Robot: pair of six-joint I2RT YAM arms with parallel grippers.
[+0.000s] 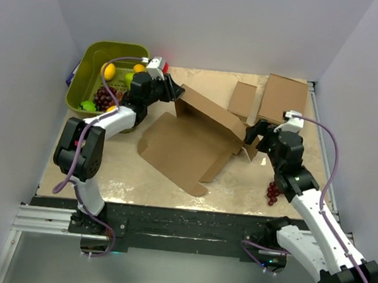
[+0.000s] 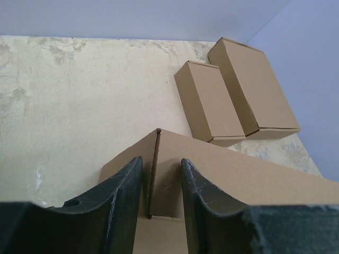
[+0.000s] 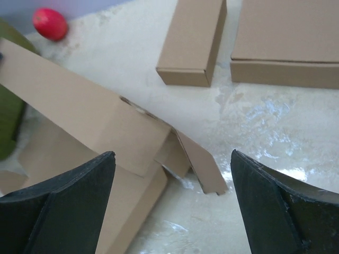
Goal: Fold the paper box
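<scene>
The paper box (image 1: 187, 146) is a brown die-cut cardboard sheet lying mid-table, its back wall tilted up and a side flap (image 3: 201, 164) bent down at the right end. My left gripper (image 1: 178, 91) is at the far left corner of that raised wall. In the left wrist view its fingers (image 2: 124, 196) are partly open around the folded corner of the paper box (image 2: 164, 159). My right gripper (image 1: 254, 135) hangs just off the wall's right end. In the right wrist view this gripper (image 3: 172, 154) is wide open, with nothing between its fingers.
A green basket (image 1: 90, 63) with fruit stands at the back left, beside my left arm. A small narrow box (image 1: 243, 98) and a medium flat box (image 1: 284, 99) lie at the back right. Grapes (image 1: 274, 191) lie by my right arm. A red fruit (image 3: 50, 24) sits behind the raised wall.
</scene>
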